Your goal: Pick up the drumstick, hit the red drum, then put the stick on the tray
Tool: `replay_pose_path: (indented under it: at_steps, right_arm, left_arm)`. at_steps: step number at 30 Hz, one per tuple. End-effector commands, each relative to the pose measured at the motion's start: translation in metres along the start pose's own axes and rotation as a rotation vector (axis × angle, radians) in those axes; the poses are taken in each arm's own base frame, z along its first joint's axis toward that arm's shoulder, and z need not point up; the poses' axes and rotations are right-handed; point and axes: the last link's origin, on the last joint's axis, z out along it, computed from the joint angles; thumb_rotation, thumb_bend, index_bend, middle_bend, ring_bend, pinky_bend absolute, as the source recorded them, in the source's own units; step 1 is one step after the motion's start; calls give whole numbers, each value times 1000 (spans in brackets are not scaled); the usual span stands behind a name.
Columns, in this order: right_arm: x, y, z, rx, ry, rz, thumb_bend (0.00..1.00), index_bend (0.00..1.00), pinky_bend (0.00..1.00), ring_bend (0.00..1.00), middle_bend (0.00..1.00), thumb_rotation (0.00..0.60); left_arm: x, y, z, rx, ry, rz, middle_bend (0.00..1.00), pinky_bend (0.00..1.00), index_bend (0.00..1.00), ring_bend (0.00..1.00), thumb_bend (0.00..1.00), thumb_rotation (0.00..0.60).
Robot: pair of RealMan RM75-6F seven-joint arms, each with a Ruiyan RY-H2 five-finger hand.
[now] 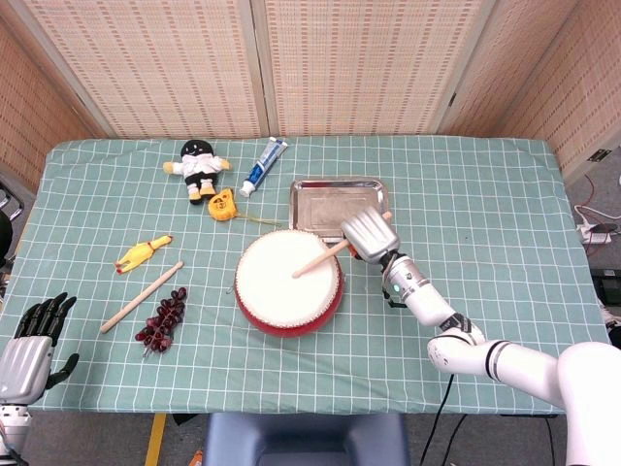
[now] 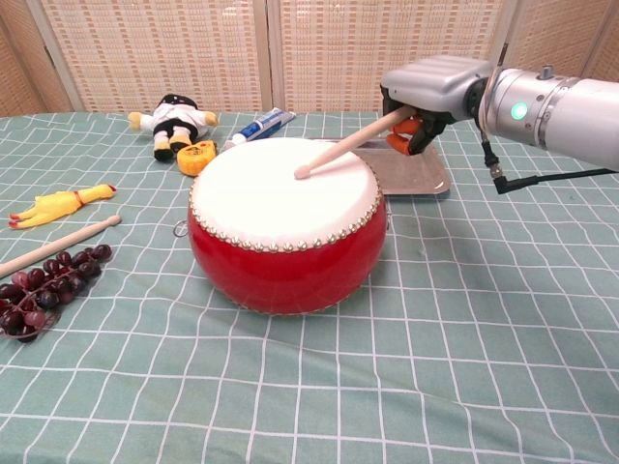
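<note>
— Left hand (image 1: 27, 354)?
— Near left, fingers spread, holding nothing.
— Right hand (image 2: 423, 100)?
— Clasping the drumstick (image 2: 346, 146), tip touching the white drum (image 2: 284, 217) skin; poised right of it, above the metal tray (image 2: 414, 172).

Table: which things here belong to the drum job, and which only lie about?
Job: drumstick in right hand, red drum, tray.
Lying about: doll, toothpaste, tape measure, rubber chicken, spare stick, grapes.
</note>
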Motion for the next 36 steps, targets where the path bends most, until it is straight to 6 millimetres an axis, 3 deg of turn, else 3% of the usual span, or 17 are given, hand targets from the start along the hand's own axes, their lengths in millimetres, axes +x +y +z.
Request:
replay_pose_path:
  at_steps: [1,5,13,16,18,24,29,36]
  right_arm:
    - [26,-2,-3,-3,153,391,560,1000,952,1000,923,600]
    - [21,4,-4,6,110,390,561,1000,952,1000,923,600]
    - [-15,6,-4,19,-85,-11,561,1000,951,1000,923,600]
    - [-20,6,-3,1,-100,-83,562,1000,951,1000,923,600]
    - [-15,3,-2,-18,-76,-31,561,1000,951,1000,923,600]
    - [28,-3,-5,-15,150,398,561,1000,951,1000,923,600]
    - [34,1,-6,-1,194,461,560,1000,952,1000,923,600]
    - [-4,1,-4,15,9,145,561,1000,951,1000,923,600]
  left_arm:
    - [0,0,0,-1,0,-1,0,20,0,26,275,600]
    - [-1,1,0,-5,-4,-1,0,19,0,26,275,600]
    - [-2,1,1,-4,-8,0,0,19,0,26,275,600]
    - [-3,1,1,-4,-11,1,0,20,0,26,275,600]
    - [-3,2,1,-5,-12,3,0,19,0,26,275,600]
    - [-1,2,2,-4,-4,3,0,19,0,26,277,600]
    - [-1,3,2,-8,-2,2,0,19,0,26,278,600]
    - [-2,2,1,-4,-8,2,0,19,0,26,277,600]
